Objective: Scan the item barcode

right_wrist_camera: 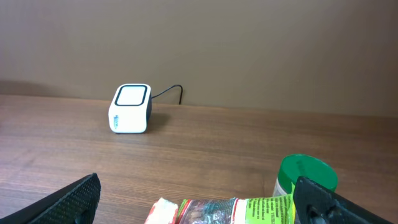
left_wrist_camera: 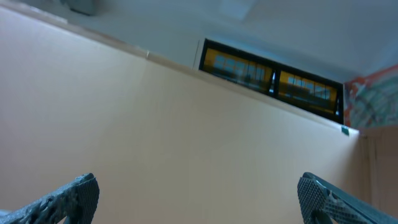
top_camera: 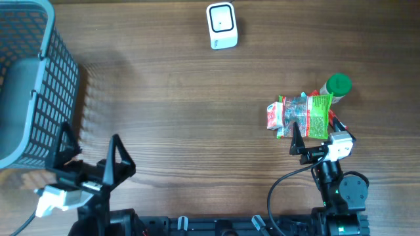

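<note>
- Standing at the table [top_camera: 164, 131], I see both arms at the near edge, one at each side.
- Left gripper [top_camera: 92, 149] is spread wide, and nothing is between its fingers.
- It sits just beside the near corner of a grey basket [top_camera: 39, 98], which takes the left end of the table.
- Its wrist camera looks up at a pale wall and a dark strip of window, with only the two finger ends in the bottom corners.
- Right gripper [top_camera: 318, 133] is also spread wide and holds nothing.
- The packet [top_camera: 302, 116] lies on top of a red item at the right side, just in front of the right gripper.
- It is green on one part and red and white on the other, and I can read no barcode from here.
- From above, the right finger ends reach the packet's near edge; I cannot tell if they touch it.
- A bottle [top_camera: 338, 85] with a green cap stands just beside the far right corner of the packet.
- The scanner [top_camera: 222, 25] is a small white box at the far side of the table, about the middle, well apart from the packet.
- In the right wrist view, a thin dark cable [right_wrist_camera: 168, 93] goes out from behind the scanner, close to the wall.
</note>
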`<state>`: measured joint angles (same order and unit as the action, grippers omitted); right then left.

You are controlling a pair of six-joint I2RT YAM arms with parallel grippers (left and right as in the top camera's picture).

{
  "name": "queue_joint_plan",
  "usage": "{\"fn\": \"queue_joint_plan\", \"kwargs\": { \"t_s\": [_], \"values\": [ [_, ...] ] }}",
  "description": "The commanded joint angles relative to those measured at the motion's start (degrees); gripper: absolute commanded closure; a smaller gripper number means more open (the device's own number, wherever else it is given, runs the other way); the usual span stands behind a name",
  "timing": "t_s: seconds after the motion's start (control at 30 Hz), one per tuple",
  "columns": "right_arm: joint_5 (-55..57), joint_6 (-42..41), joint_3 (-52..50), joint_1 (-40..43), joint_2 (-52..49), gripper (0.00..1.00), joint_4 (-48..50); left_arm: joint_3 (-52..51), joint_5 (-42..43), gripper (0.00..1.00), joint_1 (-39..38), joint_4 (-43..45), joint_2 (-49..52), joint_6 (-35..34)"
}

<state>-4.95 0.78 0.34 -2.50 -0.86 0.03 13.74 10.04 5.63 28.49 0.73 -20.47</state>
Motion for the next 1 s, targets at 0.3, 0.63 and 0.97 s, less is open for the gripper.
{"fn": "queue_joint_plan", "kwargs": {
  "t_s": [0.3, 0.63, 0.97],
  "values": [
    [-0.85, 0.7, -0.04, 0.33, 0.66, 0.0, 0.31, -13.42, -2.56, 0.0, 0.28, -0.59, -0.52, 0.35],
    [-0.85, 0.7, -0.04, 0.33, 0.66, 0.0, 0.31, -13.42, -8.26, 0.0, 0.28, -23.08, -0.52, 0.74],
    [-0.85, 0.7, -0.04, 0.33, 0.66, 0.0, 0.31, -13.42, -5.9, 0.0, 0.26, -32.76, -0.52, 11.74]
  ]
}}
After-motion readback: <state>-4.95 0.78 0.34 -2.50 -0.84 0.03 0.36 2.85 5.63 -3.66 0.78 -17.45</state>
